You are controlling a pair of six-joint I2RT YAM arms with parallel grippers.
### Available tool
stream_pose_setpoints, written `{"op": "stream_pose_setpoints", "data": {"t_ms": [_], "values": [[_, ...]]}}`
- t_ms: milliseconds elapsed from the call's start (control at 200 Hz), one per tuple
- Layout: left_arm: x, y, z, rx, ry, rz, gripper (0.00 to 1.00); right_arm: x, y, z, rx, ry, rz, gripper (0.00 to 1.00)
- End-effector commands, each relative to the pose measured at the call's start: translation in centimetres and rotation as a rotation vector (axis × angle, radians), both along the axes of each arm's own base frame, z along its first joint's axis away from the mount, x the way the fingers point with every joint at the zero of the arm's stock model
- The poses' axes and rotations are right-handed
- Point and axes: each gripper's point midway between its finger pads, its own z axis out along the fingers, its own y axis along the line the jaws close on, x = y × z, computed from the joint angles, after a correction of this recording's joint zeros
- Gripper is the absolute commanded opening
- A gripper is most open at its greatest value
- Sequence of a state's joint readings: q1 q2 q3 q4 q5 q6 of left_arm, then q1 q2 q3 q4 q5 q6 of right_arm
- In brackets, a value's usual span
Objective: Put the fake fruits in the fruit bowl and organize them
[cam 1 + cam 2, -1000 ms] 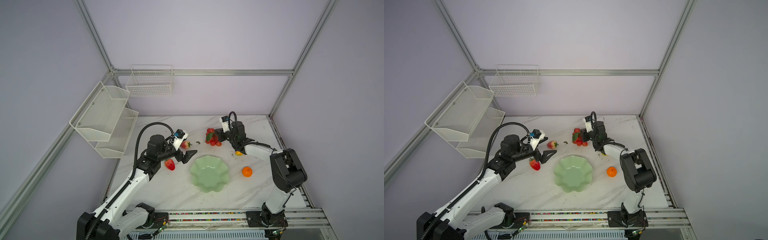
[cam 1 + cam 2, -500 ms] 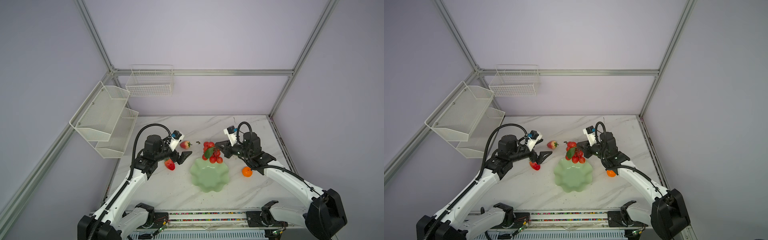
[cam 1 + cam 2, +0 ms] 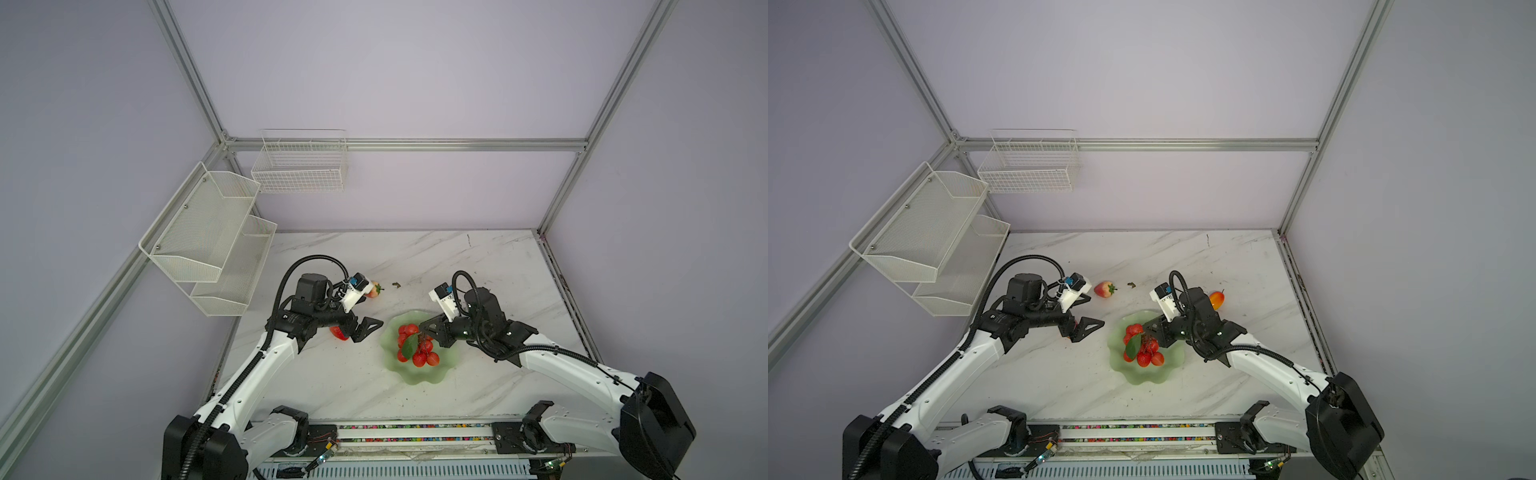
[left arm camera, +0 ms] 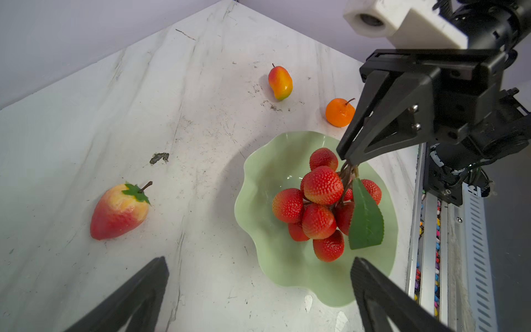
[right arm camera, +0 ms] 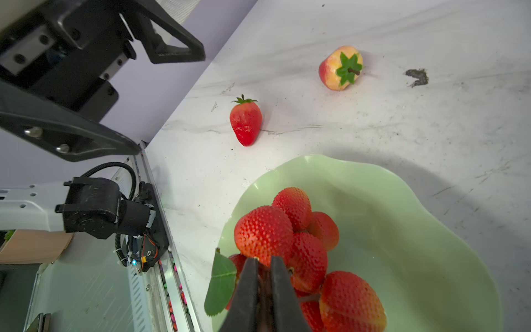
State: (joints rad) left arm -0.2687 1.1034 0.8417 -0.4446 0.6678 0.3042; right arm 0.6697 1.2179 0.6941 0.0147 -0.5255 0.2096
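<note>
Red berry cluster [image 4: 319,201] hangs by its stem [image 4: 348,172] from your right tool [image 4: 349,159]. That tool is clamped on the stem, and the right wrist view shows both fingers [image 5: 247,287] pressed together around it. The cluster is over the middle of the fruit bowl [image 3: 424,374], inside the wavy rim. I can't tell if the lowest berries touch the dish.

Your left tool [image 4: 257,259] has its jaws wide apart with nothing between them. It hovers over the worktop [image 3: 332,382], just beside the bowl's left edge in both top views.

The deep red strawberry [image 5: 245,120] lies on the worktop near the bowl, right by your left tool and not gripped. The paler strawberry [image 4: 119,211] lies on its side farther back, well apart from the bowl. The orange [image 4: 339,112] sits on the worktop near the bowl's rim, on your right arm's side. The mango [image 4: 280,83] lies a bit farther out, apart from both. Your right arm hides the orange in both top views.
</note>
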Motion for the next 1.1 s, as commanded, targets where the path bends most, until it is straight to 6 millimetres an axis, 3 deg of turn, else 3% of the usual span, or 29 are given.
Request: {"op": "stream_pose_setpoints", "data": {"t_ms": [0,175,300,445,490,610,695,800,955,1095], "values": [[0.3,-0.6,2.4,-0.019,-0.062,-0.038,1.0,0.6,0.3,-0.5,-0.001,-0.021,-0.022,0.03],[0.9,0.0,2.5,0.005,-0.071,0.007,1.0,0.9,0.4,-1.4,-0.03,-0.024,-0.026,0.11],[2.2,1.4,2.8,0.072,-0.088,0.191,1.0,1.3,0.1,-0.7,-0.051,-0.052,-0.042,0.4],[3.5,6.0,2.3,0.041,0.06,0.623,0.99,2.3,-1.0,2.5,-0.055,-0.149,-0.119,0.63],[3.2,7.4,1.2,0.039,0.132,0.738,0.98,2.8,-1.3,3.9,-0.052,-0.184,-0.145,0.72],[2.0,11.0,-2.8,0.055,0.295,1.031,0.94,3.8,-1.2,7.8,-0.031,-0.281,-0.162,0.75],[1.7,11.3,-4.7,0.043,0.354,1.088,0.91,3.9,0.3,10.2,0.003,-0.333,-0.109,0.78],[2.2,11.3,-6.0,0.013,0.397,1.14,0.88,2.3,3.7,11.0,0.032,-0.362,0.029,0.8],[2.9,12.1,-8.4,0.054,0.476,1.232,0.83,-1.2,8.5,8.9,0.035,-0.35,0.188,0.88],[3.2,12.4,-10.4,0.12,0.533,1.273,0.82,-3.5,10.3,7.8,0.096,-0.322,0.244,0.91]]}}
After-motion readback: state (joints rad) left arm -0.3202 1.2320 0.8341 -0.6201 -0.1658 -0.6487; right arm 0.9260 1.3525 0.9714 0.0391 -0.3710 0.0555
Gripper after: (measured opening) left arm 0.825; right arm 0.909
